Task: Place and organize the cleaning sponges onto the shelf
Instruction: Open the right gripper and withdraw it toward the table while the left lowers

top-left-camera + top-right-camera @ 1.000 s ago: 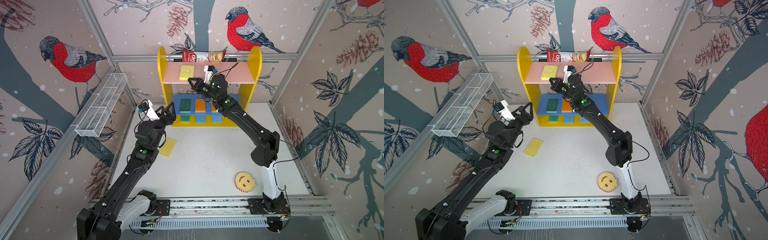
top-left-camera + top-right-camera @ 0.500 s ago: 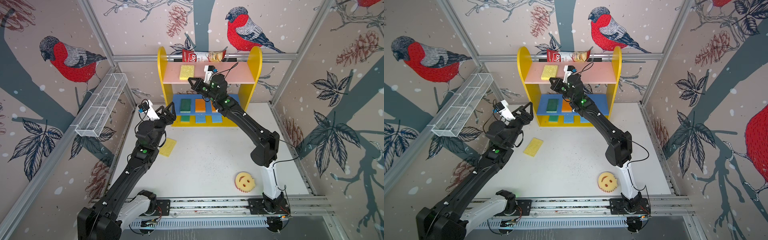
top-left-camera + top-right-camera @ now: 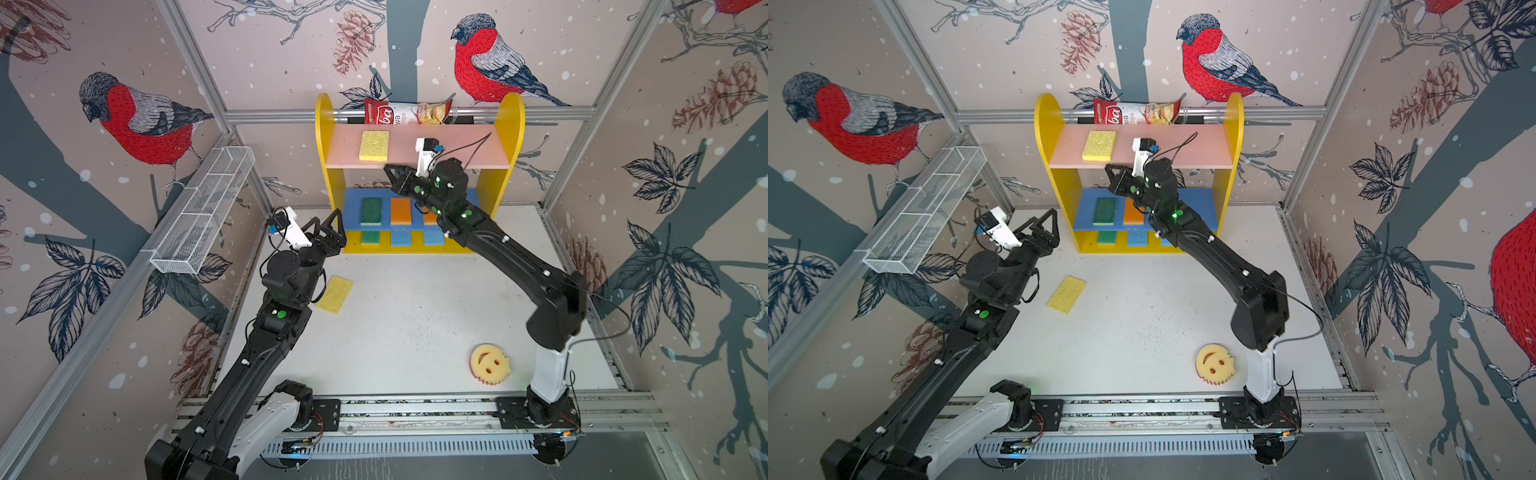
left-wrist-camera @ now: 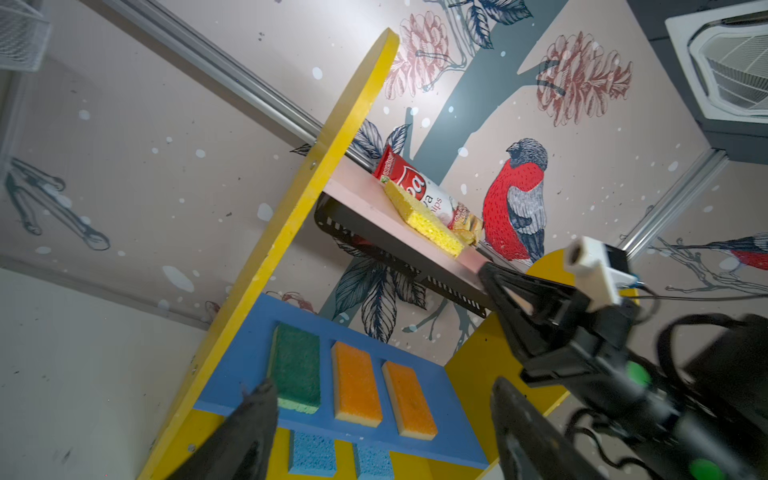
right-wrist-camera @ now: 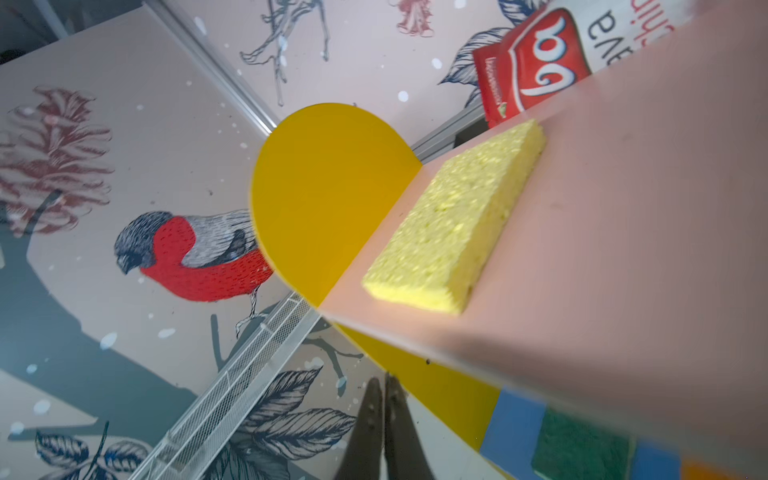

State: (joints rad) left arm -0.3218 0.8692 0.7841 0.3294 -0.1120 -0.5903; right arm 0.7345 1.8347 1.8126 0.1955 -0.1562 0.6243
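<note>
Sponges [image 3: 374, 145] mostly on shelf [image 3: 513, 137]; yellow sponge [image 3: 334, 294] and smiley sponge [image 3: 489, 364] lie on tabletop [image 3: 415, 324] before it. Right pincer [image 3: 388, 168] pressed together at shelf's top board [image 3: 401, 145], left pincer [image 3: 330, 218] spread, both empty. We risk knocking that board, spilling sponges.

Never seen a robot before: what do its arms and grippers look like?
The left arm and right arm are black jointed links, white near the base, with green lights and black cables. The left gripper and right gripper have black pointed fingers and a white camera block.
</note>
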